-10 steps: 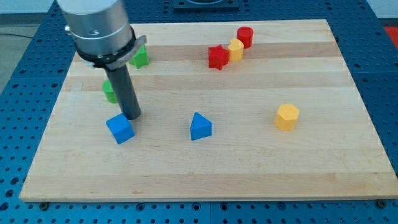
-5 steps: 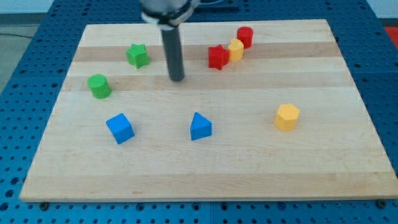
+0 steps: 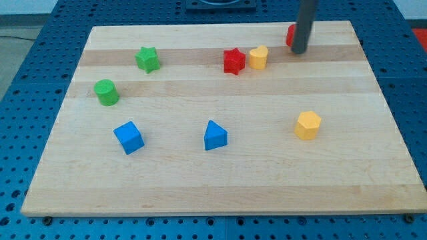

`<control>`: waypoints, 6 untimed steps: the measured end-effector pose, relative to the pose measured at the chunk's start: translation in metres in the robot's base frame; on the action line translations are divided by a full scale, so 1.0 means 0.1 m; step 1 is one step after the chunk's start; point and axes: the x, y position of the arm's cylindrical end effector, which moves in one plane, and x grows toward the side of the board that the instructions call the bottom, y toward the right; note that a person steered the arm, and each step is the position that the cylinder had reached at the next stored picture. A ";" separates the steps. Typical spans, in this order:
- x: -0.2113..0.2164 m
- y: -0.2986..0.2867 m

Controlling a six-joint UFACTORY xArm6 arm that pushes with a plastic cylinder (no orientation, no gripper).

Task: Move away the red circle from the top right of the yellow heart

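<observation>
Our tip (image 3: 299,51) stands near the view's top right of the wooden board (image 3: 200,180); being a bare rod, it has nothing to open or close and holds nothing. It hides most of the red circle (image 3: 291,35), of which only a sliver shows at the rod's left edge, so contact looks likely but we cannot confirm it. The yellow heart (image 3: 258,57) sits to the view's left, apart from the circle and just beside the red star (image 3: 233,61). We judge the separation largely made; a little more push would settle it. The other blocks lie well apart.
</observation>
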 end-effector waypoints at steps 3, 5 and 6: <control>0.50 -0.37; 0.52 -1.03; 0.43 -1.49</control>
